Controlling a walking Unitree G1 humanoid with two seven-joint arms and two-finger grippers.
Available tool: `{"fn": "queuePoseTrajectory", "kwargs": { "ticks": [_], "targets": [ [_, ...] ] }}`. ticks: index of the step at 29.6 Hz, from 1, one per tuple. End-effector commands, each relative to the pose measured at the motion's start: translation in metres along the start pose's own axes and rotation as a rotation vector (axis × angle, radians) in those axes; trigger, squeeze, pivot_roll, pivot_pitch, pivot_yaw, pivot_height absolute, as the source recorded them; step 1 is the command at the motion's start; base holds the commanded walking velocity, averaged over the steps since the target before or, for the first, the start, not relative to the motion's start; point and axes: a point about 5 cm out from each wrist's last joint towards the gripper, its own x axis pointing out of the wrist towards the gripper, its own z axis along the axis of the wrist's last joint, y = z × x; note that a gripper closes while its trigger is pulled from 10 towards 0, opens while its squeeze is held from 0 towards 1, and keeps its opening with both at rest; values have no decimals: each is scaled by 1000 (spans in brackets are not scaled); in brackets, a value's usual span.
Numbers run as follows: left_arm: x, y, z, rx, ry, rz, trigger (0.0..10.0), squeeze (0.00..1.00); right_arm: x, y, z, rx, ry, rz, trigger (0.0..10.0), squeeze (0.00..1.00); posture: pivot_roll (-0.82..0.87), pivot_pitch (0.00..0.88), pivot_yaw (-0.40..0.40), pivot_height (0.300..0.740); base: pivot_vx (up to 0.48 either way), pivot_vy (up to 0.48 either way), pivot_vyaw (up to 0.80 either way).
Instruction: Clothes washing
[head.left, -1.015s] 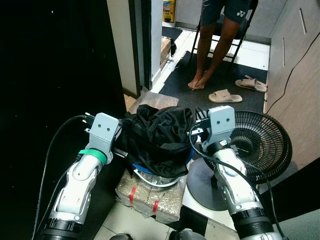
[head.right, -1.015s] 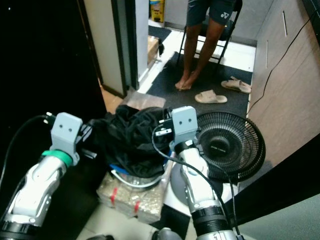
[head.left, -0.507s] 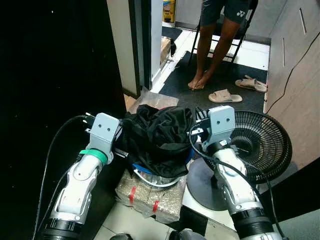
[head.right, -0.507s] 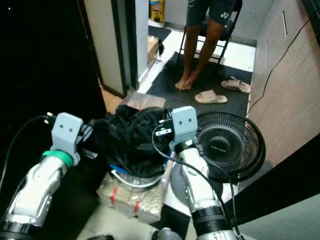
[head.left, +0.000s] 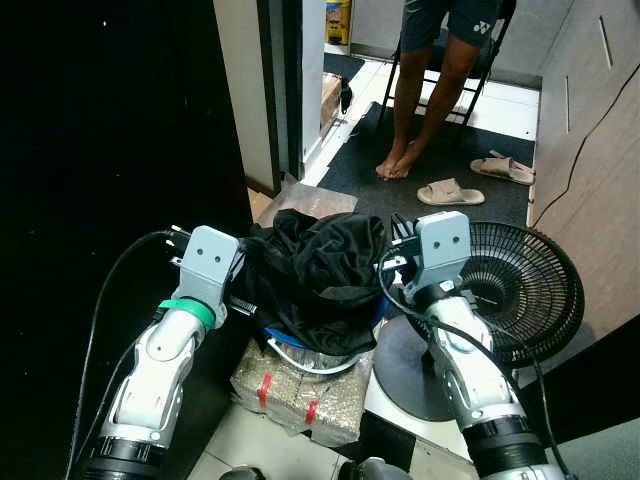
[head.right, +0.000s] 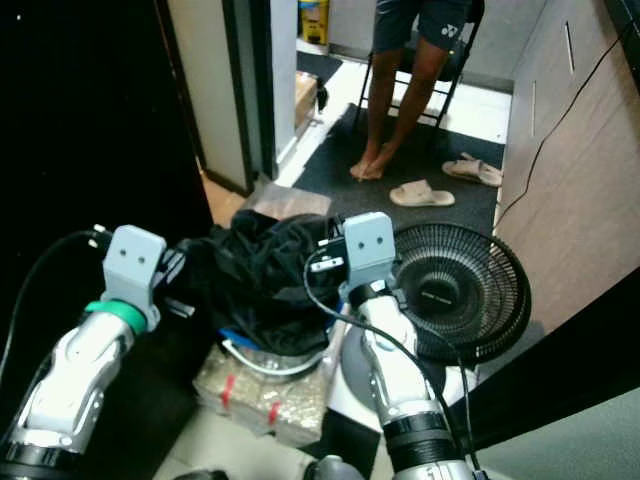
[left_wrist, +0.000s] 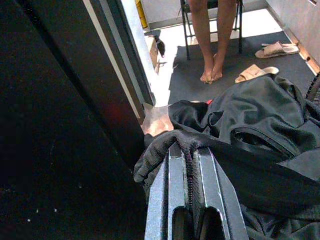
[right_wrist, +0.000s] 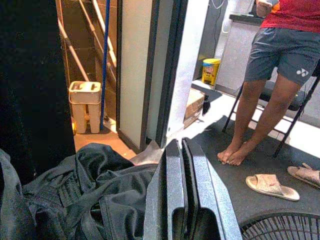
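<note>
A heap of black clothes (head.left: 320, 270) lies piled in a basket whose blue and white rim (head.left: 300, 358) shows below it. My left gripper (left_wrist: 188, 146) is at the heap's left edge, shut with a fold of the black cloth pinched at its fingertips. My right gripper (right_wrist: 179, 144) is at the heap's right edge, beside the blue rim. Its fingers are pressed together and nothing shows between them. In the left eye view both wrist housings flank the heap, and the housings hide most of the fingers.
A plastic-wrapped package (head.left: 300, 395) sits under the basket. A black floor fan (head.left: 510, 290) stands close on the right. A tall dark panel (head.left: 120, 150) fills the left. Ahead, a person's bare legs (head.left: 420, 90) by a chair, and sandals (head.left: 450, 192) on a dark mat.
The camera view has not shifted. Both grippers and the clothes keep the same places.
</note>
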Motion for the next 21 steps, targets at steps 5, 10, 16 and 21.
{"fn": "queuePoseTrajectory", "kwargs": {
  "ticks": [5,10,16,21],
  "targets": [
    [-1,-3,-6,-17,25,-7,10000,0,-1,0,-1,1,7,1,10000,0,-36,0,35,740,0,0,0],
    [0,-4,-6,-19,21,-5,10000,0,1,0,0,-3,3,8,10000,0,-36,0,35,740,0,0,0],
    [0,-3,-6,-19,21,-5,10000,0,1,0,0,-2,4,8,10000,0,-36,0,36,740,0,0,0],
    [0,-3,-6,-18,22,-5,10000,0,0,0,0,-1,5,8,10000,0,-36,0,37,740,0,0,0]
  ]
}}
